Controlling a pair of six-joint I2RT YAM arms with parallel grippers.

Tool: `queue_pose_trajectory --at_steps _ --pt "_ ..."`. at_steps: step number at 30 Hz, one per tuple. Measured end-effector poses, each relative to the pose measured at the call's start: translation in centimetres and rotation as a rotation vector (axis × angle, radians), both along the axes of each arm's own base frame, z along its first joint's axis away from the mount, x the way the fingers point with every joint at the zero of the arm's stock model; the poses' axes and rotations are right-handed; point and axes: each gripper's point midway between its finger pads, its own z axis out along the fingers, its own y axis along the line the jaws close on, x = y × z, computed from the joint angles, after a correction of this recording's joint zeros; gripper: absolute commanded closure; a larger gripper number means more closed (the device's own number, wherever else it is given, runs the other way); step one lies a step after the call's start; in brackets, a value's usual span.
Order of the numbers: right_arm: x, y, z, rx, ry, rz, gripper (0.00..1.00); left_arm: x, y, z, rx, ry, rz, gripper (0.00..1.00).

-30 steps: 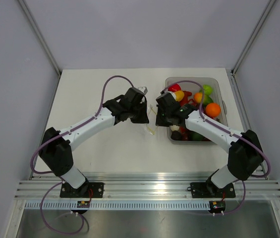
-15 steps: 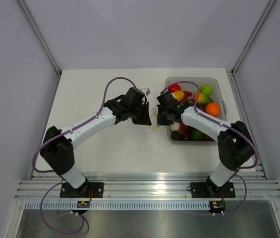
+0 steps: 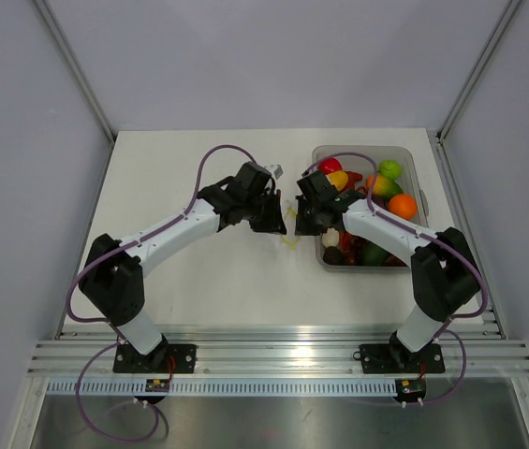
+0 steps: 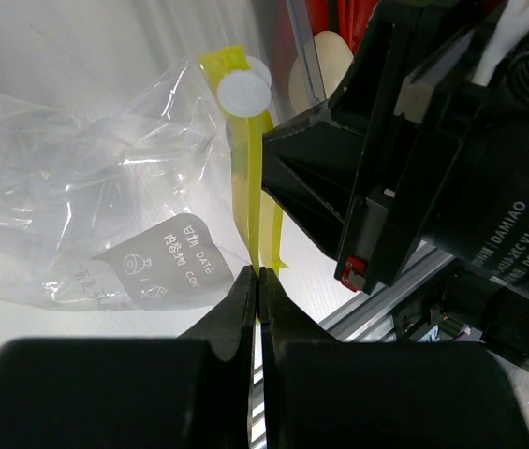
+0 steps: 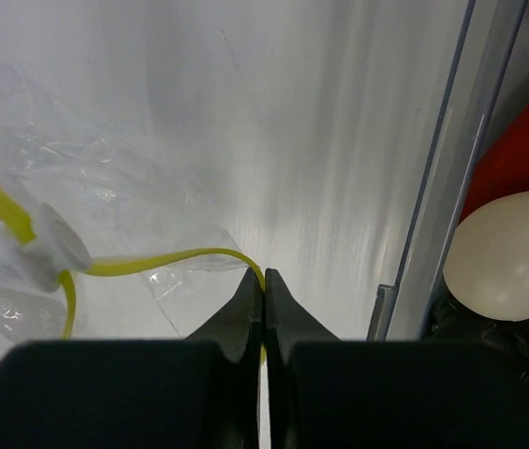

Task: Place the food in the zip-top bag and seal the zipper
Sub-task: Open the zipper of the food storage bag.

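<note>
Left wrist view shows your left gripper (image 4: pixel 257 277) with its two fingers pressed fully together, pinching the zipper (image 4: pixel 248 201) where one yellow strip runs down between the tips; a second yellow strip hangs just beside the first and apart from it, so the mouth is not sealed at that spot; a white round slider (image 4: pixel 242 93) sits at the strips' upper end; the zip-top bag (image 4: pixel 77 178) spreads out to the left of the strips, clear and crinkled, with a grey printed label (image 4: pixel 156 262) near your fingers; the black body of the other arm's wrist fills the right of that view.

Your right gripper (image 5: pixel 264 277) is closed just as tightly, nipping the yellow strip, which curves away to the left toward the slider; the crumpled bag lies beyond it against the white table (image 3: pixel 198 281); the clear wall of the bin (image 5: pixel 442 187) stands just to the right, with a pale egg-shaped piece of food (image 5: pixel 507 253) and something red behind it.

From the top camera, your two grippers meet almost tip to tip just left of the bin, with a little yellow showing below them; the bag itself is hard to make out there; orange, green, red and yellow pieces lie in the bin.
</note>
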Motion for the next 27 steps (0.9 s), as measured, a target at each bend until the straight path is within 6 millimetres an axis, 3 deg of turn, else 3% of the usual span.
queue_pose_trajectory --at_steps 6,12,13,17,23,27 --pt "-0.4 0.5 0.9 0.046 0.001 -0.002 1.0 0.2 -0.1 -0.4 0.004 0.002 -0.002 1.0" --pt "-0.4 0.9 2.1 0.089 -0.017 -0.008 1.0 0.4 -0.2 -0.3 0.002 -0.007 0.007 0.75" --pt "-0.4 0.9 2.1 0.091 -0.017 -0.009 1.0 0.5 -0.1 -0.3 0.004 -0.01 0.014 0.67" --pt "-0.5 1.0 2.1 0.099 -0.011 -0.016 1.0 1.1 0.3 -0.1 0.03 -0.044 0.071 0.67" --pt "-0.8 1.3 2.1 0.121 0.004 -0.015 1.0 1.3 0.5 2.1 0.045 -0.151 0.135 0.72" --pt "-0.8 1.3 2.1 0.125 0.007 -0.021 1.0 1.1 0.4 2.0 0.063 -0.168 0.14 0.68"
